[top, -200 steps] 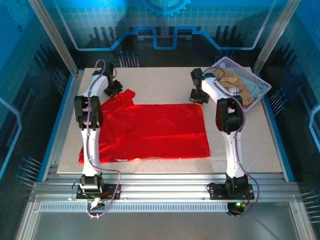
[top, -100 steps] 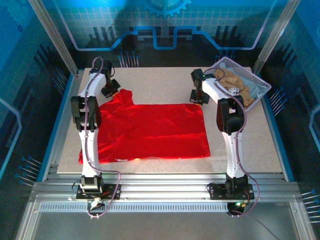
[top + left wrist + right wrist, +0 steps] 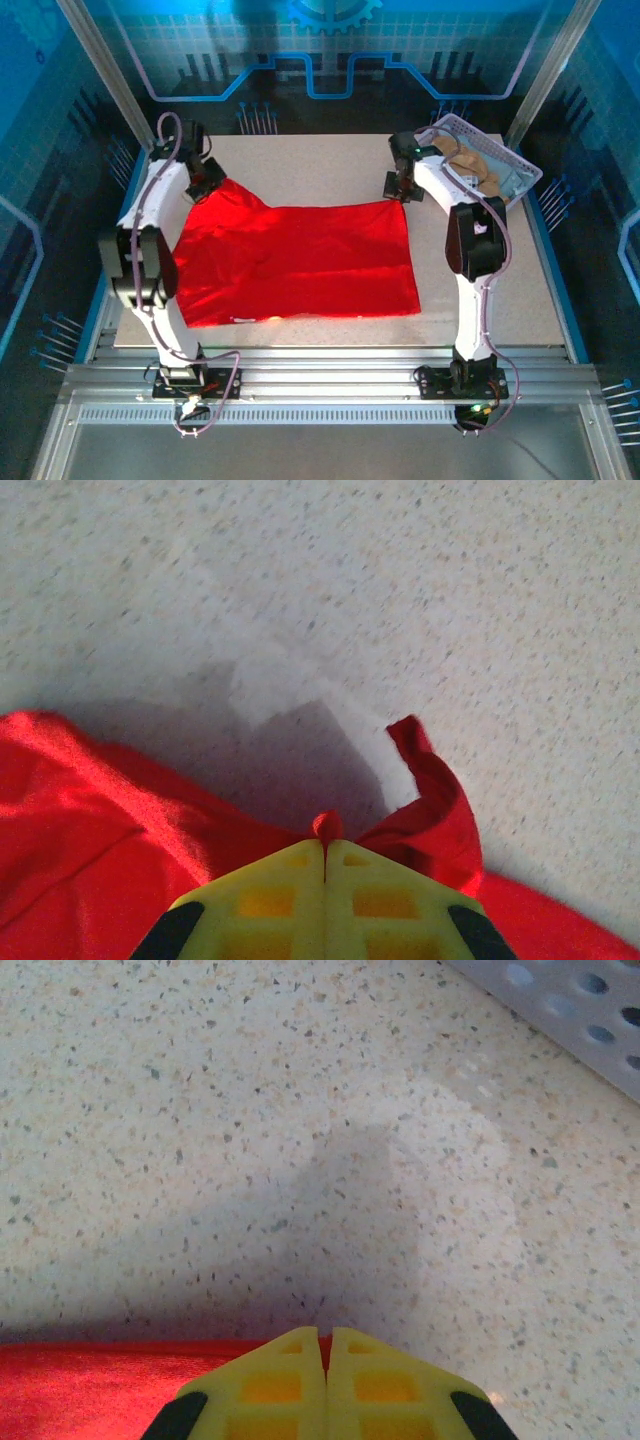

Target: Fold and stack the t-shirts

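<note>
Top external: tan, blue-grey tees (image 3: pixel 474 166) in basket (image 3: pixel 458 122); both jaws tight on red t-shirt (image 3: pixel 300 260).

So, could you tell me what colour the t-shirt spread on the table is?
The t-shirt is bright red; it shows best in the top external view.

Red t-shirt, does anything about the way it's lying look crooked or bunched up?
The red t-shirt lies mostly flat, but its far-left corner peaks toward the left tool, shut on it, leaving the outline lopsided. A flap curls up beside that pinch. The right tool, shut on the far-right corner, holds that off the table.
</note>
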{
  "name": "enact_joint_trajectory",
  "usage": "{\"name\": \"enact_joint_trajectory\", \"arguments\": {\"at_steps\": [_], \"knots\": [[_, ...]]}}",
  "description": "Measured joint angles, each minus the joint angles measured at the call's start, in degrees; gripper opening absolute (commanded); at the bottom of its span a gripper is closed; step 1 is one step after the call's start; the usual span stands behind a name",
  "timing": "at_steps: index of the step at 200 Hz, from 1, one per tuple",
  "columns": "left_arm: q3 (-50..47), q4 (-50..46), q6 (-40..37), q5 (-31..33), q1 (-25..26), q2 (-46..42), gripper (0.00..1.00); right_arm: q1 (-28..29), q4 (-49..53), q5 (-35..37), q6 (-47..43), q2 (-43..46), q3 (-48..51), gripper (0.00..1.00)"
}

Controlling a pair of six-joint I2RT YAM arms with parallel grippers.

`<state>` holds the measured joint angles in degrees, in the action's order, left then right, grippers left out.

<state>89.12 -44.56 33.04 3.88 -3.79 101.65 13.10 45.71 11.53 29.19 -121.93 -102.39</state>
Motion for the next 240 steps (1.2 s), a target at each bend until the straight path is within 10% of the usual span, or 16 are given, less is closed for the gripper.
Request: {"name": "enact_joint_trajectory", "arguments": {"at_steps": [111, 240], "knots": [[-34.97, -8.74, 8.57, 4.52, 0.00, -41.66, 0.00, 1.49, -3.10, 0.20, 3.93, 24.63, 31.04, 0.00], [-39.52, -18.95, 13.88, 9.20, 0.00, -49.48, 0.00, 8.35, -0.07, 4.42, 3.56, 33.75, 37.73, 0.00]]}}
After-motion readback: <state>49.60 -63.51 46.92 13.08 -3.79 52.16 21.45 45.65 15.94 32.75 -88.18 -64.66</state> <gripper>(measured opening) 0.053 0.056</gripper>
